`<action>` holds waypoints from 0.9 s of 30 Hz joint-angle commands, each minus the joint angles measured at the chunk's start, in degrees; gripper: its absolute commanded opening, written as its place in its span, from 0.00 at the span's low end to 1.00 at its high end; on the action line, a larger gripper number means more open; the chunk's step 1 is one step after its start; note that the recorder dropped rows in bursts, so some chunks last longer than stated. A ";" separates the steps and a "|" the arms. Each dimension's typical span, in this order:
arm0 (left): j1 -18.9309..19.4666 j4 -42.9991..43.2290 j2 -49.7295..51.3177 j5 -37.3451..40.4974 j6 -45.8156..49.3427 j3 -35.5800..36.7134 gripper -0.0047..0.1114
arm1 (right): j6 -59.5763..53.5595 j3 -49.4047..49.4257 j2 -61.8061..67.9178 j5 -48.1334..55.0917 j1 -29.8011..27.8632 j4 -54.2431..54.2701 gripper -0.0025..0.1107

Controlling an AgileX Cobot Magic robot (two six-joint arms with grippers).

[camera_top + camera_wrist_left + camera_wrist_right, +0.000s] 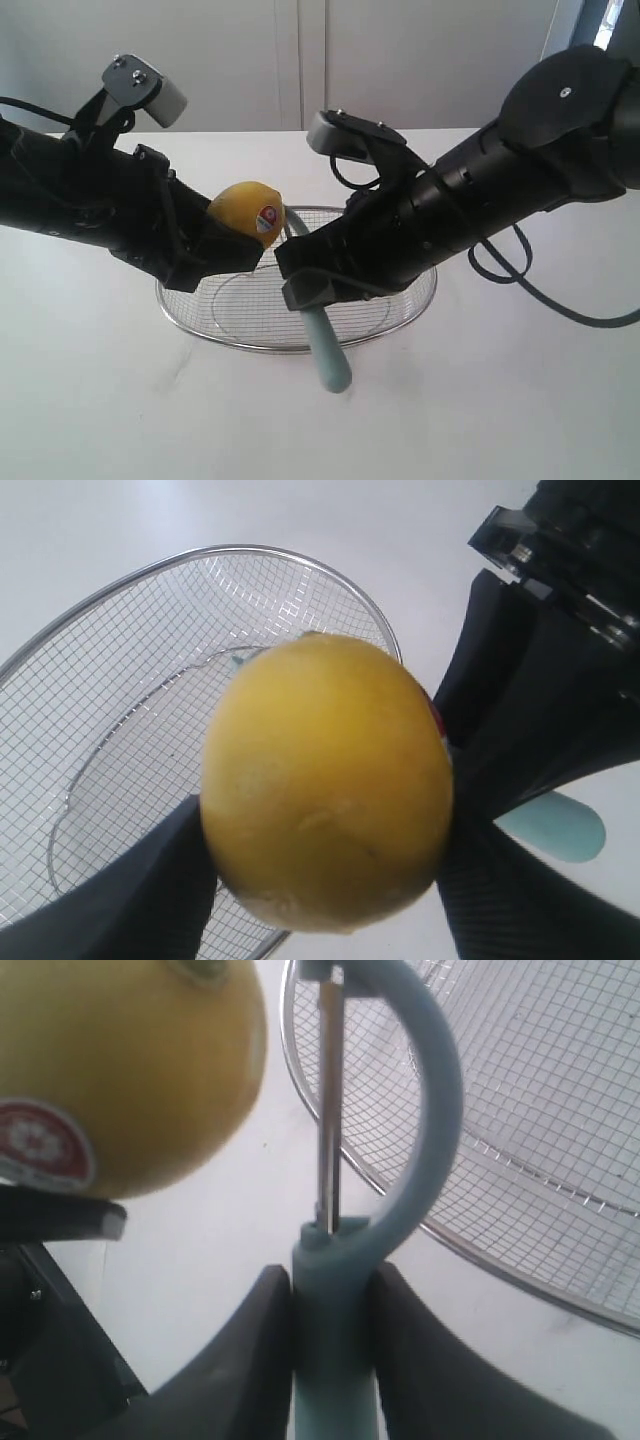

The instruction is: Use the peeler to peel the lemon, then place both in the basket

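Observation:
My left gripper (232,243) is shut on the yellow lemon (246,213), holding it in the air over the near-left rim of the wire-mesh basket (398,308). The red-and-white sticker (269,217) faces the right arm. My right gripper (312,288) is shut on the pale teal peeler (328,352), whose handle sticks out toward the camera. The curved head (425,1090) and steel blade (327,1110) point up beside the lemon (120,1070), with a narrow gap between blade and peel. In the left wrist view the lemon (325,780) fills the space between the fingers (120,900).
The basket (120,730) sits on a white table (100,400) beneath both grippers and holds nothing that I can see. A pale wall with vertical seams stands behind the table. Black cables (560,300) loop from the right arm over the table at the right.

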 commanded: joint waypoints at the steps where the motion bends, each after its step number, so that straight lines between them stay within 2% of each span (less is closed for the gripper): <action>1: -0.36 -2.09 -0.92 0.75 0.31 -0.30 0.04 | -0.90 0.07 -0.21 -1.57 0.04 0.94 0.02; 27: -0.36 -2.09 -0.92 0.64 0.31 -0.30 0.04 | 0.38 -0.04 -6.39 -5.86 -0.07 1.08 0.02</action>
